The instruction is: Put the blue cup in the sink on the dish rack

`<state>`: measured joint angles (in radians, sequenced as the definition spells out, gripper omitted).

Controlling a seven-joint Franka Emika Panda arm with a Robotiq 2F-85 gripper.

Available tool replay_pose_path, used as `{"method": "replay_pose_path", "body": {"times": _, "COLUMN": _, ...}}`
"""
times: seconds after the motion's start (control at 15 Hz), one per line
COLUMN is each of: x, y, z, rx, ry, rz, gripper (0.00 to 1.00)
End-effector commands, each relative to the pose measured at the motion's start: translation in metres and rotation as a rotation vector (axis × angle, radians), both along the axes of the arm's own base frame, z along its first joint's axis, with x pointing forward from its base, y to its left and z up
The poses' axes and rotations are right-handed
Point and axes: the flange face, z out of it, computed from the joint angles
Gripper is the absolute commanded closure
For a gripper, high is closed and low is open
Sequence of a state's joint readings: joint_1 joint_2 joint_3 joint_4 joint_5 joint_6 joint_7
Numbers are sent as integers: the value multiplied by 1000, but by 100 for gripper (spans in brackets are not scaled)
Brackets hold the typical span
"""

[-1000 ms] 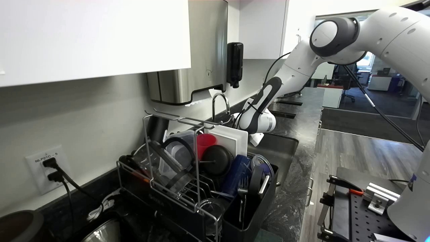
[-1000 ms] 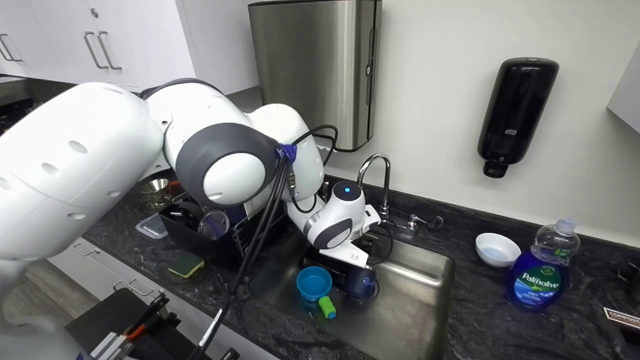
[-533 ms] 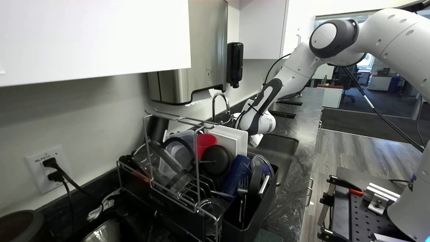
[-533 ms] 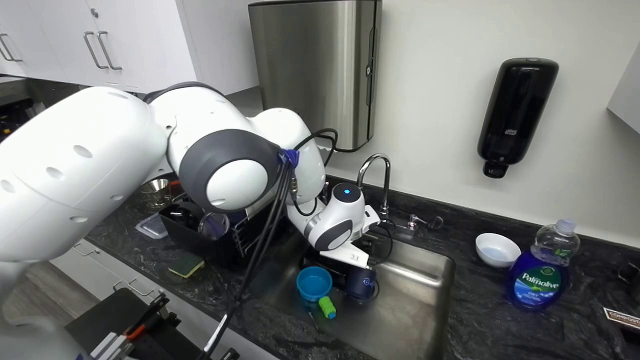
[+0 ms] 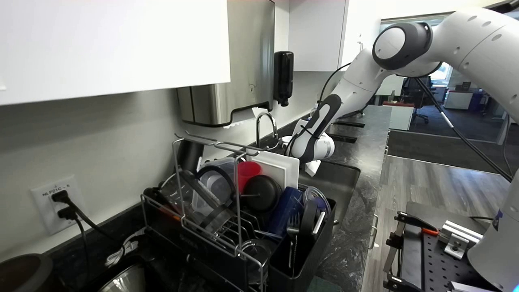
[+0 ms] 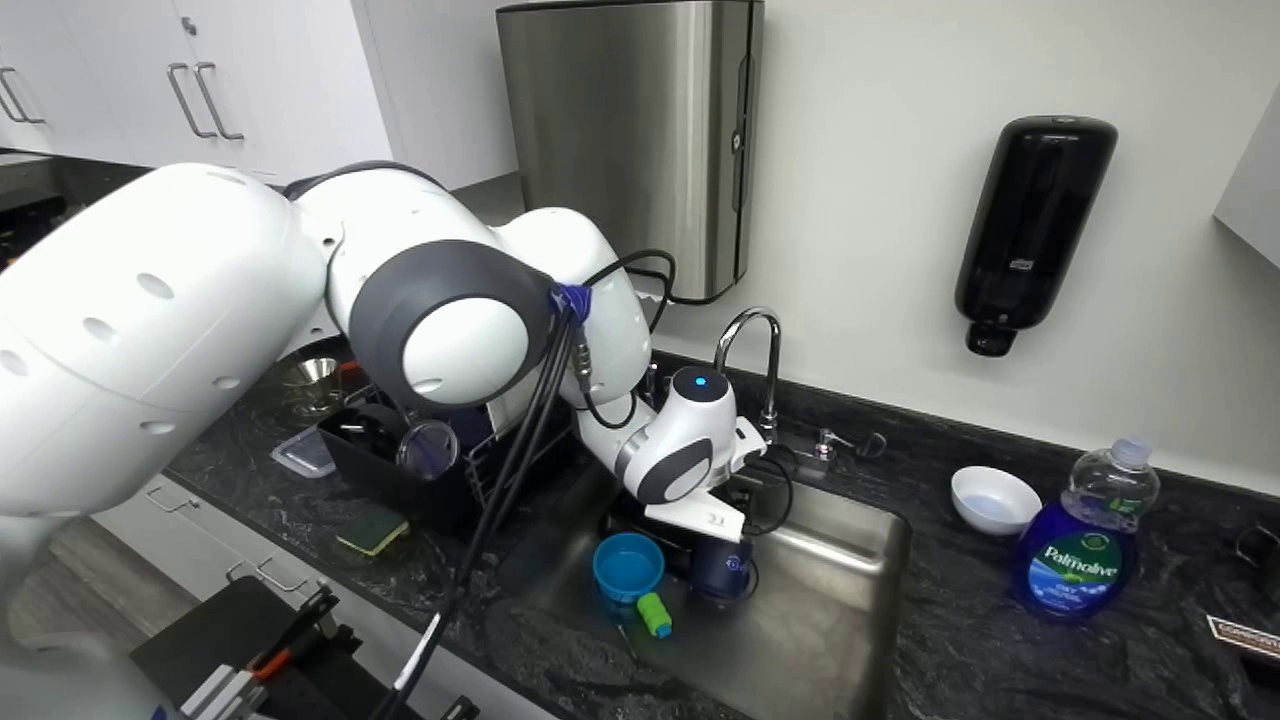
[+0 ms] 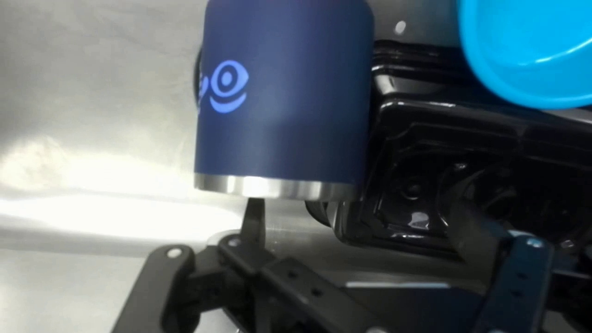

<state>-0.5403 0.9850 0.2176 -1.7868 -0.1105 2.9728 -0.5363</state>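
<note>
One dark tabletop point(image 6: 965, 620) surrounds our sink point(image 6: 800, 640) along a pale wall point(image 6: 870, 250); we see the claw point(image 7: 360, 215) spread wide, holding nothing, just beside the blue cup point(image 7: 286, 106).

Blown-out white glare across the sink point(image 7: 111, 125), wrist view.

The wrist view's top edge crops the blue cup point(image 7: 284, 101) and a light-blue container point(image 7: 532, 46). In an exterior view the arm point(image 6: 455, 320) hides part of the dish rack point(image 6: 448, 505).
</note>
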Motion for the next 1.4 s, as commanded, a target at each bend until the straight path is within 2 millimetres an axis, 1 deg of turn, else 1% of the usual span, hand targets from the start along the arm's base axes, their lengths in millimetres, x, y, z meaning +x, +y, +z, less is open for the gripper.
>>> {"method": "replay_pose_path", "body": {"times": 0.0, "x": -5, "y": 1, "z": 4, "rx": -17, "ry": 109, "rz": 16, "gripper": 0}}
{"method": "replay_pose_path", "body": {"times": 0.27, "x": -8, "y": 3, "z": 4, "rx": -25, "ry": 202, "rz": 31, "gripper": 0}}
{"method": "replay_pose_path", "body": {"times": 0.53, "x": -10, "y": 1, "z": 6, "rx": -48, "ry": 262, "rz": 36, "gripper": 0}}
{"method": "replay_pose_path", "body": {"times": 0.8, "x": -12, "y": 0, "z": 10, "rx": -66, "ry": 291, "rz": 45, "gripper": 0}}
{"method": "replay_pose_path", "body": {"times": 1.33, "x": -19, "y": -3, "z": 4, "rx": -72, "ry": 340, "rz": 47, "gripper": 0}}
